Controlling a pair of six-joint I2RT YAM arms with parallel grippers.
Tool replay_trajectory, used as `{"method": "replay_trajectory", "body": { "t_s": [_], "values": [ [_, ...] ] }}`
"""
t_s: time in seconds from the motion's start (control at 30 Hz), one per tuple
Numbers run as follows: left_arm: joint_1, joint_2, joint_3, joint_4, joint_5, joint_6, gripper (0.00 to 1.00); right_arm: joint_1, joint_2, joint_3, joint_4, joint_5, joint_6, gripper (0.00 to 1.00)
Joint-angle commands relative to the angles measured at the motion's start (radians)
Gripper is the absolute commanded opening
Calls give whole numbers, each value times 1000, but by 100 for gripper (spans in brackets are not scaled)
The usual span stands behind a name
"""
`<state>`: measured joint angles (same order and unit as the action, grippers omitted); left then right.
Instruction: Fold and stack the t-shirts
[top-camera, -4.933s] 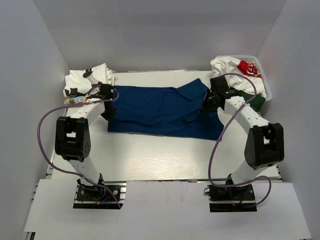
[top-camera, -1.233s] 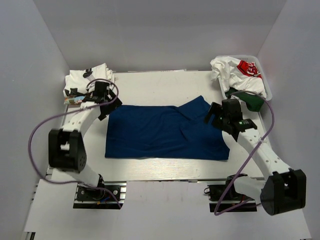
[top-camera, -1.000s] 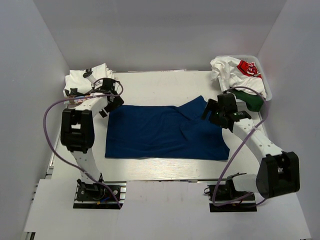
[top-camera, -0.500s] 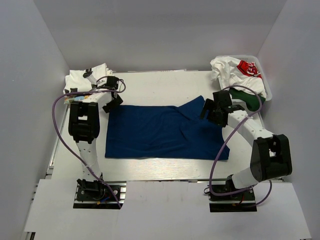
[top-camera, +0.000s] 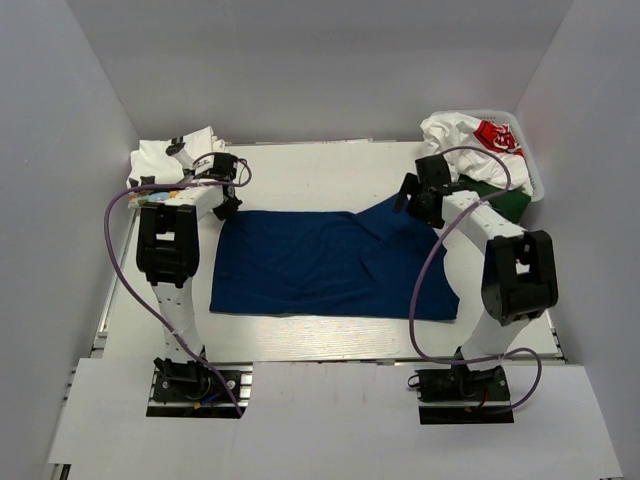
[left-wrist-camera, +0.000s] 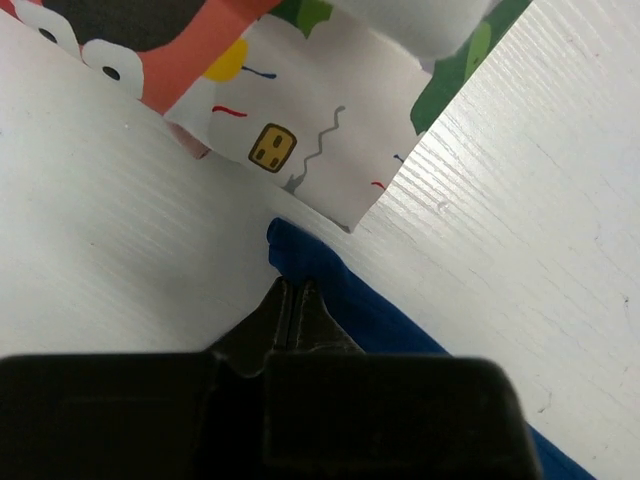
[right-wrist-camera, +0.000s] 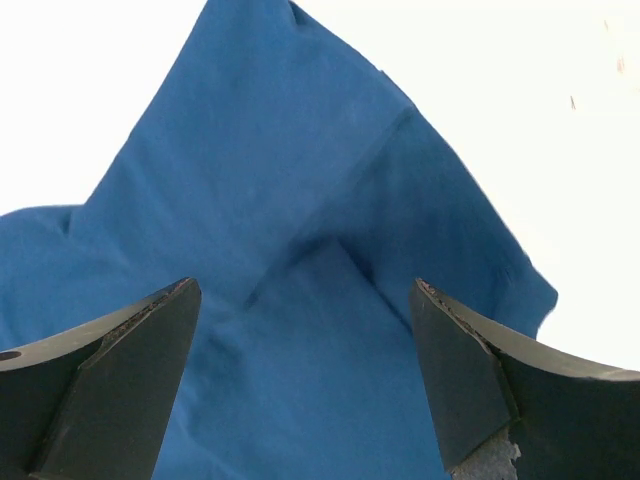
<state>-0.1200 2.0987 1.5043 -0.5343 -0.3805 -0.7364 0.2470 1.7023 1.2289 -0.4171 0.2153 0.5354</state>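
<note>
Left gripper (left-wrist-camera: 291, 300) pinched together on the far-left corner of the dark blue t-shirt (top-camera: 320, 265) | right gripper (right-wrist-camera: 300, 292) spread wide over its rumpled far-right sleeve | shirt spread on the table (top-camera: 300, 165) | cartoon-print t-shirts (top-camera: 165, 160) just beside the left gripper | white t-shirts (top-camera: 455, 135) heaped in the mesh basket (top-camera: 534, 177) at far right

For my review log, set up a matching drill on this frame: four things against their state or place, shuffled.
Things:
1. blue t-shirt
2. left gripper
3. right gripper
4. basket

States or places:
A. fingers wide open
B. far right corner, holding crumpled tees
C. spread out flat, centre of the top view
D. fingers closed at the blue shirt's corner

Pairs: 1-C, 2-D, 3-A, 4-B
</note>
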Motion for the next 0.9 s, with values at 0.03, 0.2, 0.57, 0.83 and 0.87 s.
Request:
{"method": "replay_trajectory", "body": {
  "t_s": [0.03, 0.2, 0.57, 0.83, 0.87],
  "values": [
    [3, -34, -47, -1, 25, 14, 0, -12, 88, 131, 2, 50, -3, 90],
    [3, -54, -67, 22, 34, 23, 0, -47, 232, 245, -26, 67, -25, 90],
    [3, -63, -85, 22, 55, 23, 0, -106, 327, 270, 46, -1, -101, 90],
    [3, -63, -85, 22, 55, 23, 0, -123, 368, 256, 78, -63, -109, 90],
    [3, -63, -85, 22, 55, 23, 0, -123, 367, 250, 78, -68, -107, 90]
  ]
}}
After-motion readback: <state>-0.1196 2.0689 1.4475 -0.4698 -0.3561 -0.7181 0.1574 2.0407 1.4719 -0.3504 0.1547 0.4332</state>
